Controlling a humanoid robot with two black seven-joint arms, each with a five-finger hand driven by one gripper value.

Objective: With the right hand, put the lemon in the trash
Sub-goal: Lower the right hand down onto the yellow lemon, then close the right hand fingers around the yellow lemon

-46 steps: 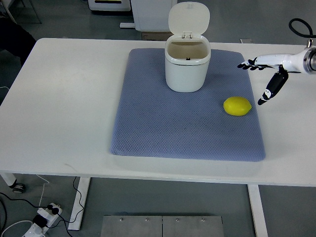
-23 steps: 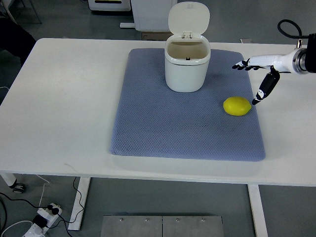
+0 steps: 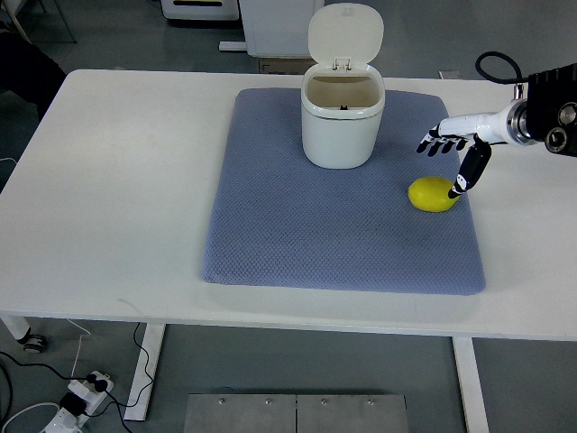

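Lemon (image 3: 434, 194) looks firm, light, roll-prone; I'd wrap its middle with right robot hand (image 3: 453, 152), fingers now spread.

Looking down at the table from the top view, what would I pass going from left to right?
Bare white table → blue mat → trash bin with its lid up → lemon → the robot's right hand.

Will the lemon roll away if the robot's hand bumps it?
It might. The lemon is rounded and smooth-looking, so a nudge from the right hand could turn it. The textured blue mat under it would probably slow it. It looks firm, so it should keep its shape when gripped.
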